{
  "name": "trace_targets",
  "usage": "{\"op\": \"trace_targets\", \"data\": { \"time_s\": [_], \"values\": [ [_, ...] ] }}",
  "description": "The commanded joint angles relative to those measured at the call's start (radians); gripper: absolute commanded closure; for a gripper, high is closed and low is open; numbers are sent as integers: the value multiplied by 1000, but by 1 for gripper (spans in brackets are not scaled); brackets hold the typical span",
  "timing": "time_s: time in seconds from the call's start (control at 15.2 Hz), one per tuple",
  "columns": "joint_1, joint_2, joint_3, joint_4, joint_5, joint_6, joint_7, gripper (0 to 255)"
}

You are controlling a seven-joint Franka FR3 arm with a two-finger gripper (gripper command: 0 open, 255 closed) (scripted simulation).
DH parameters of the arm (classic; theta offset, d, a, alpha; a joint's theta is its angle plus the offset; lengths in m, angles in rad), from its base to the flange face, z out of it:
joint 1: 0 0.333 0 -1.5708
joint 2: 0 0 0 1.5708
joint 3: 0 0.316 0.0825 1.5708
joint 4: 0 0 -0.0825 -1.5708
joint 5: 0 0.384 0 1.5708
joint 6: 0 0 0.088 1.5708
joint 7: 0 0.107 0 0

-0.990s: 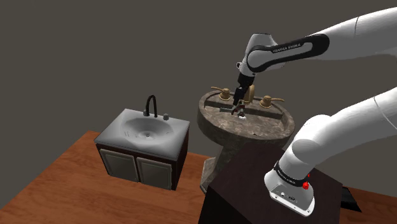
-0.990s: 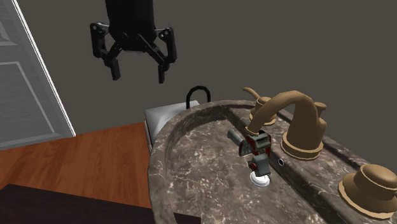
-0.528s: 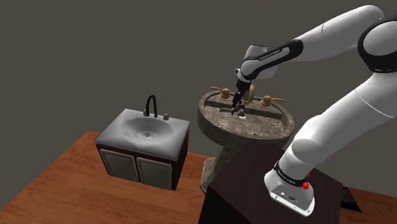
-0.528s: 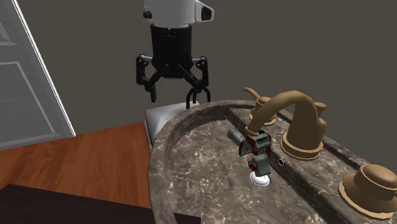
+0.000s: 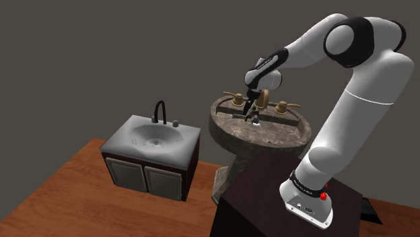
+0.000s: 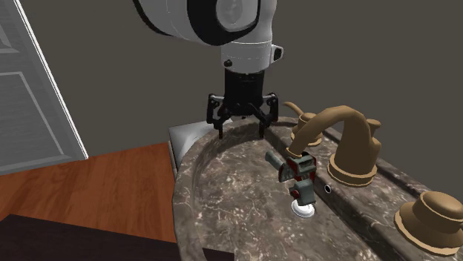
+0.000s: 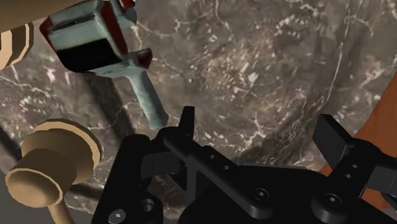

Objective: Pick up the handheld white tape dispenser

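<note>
Lowered to the veined stone basin (image 6: 222, 194), the hand (image 6: 242, 132) hangs splayed wide near the boxy grey-green tape dispenser (image 6: 299, 169).

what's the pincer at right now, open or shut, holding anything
Pincer: open, holding nothing, above the sink and clear of the dispenser.

The tool (image 6: 241, 131) has dropped nearer the tape dispenser (image 6: 298, 169).

The tool (image 6: 241, 133), spread wide, hangs over the marbled basin (image 6: 222, 204) near the grey-green tape dispenser (image 6: 300, 169).
</note>
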Motion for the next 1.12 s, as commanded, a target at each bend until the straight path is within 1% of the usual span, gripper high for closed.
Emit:
{"op": "trace_targets", "data": {
  "time_s": [0.0,0.26,0.46,0.66,1.06],
  "values": [
    [-17,81,-1,39,70,39,-90,0],
    [-83,244,39,159,197,78,-244,0],
    [-143,360,78,261,264,93,-333,0],
    [-203,472,117,375,306,100,-399,0],
    [-226,530,148,390,339,142,-427,0]
  ]
}}
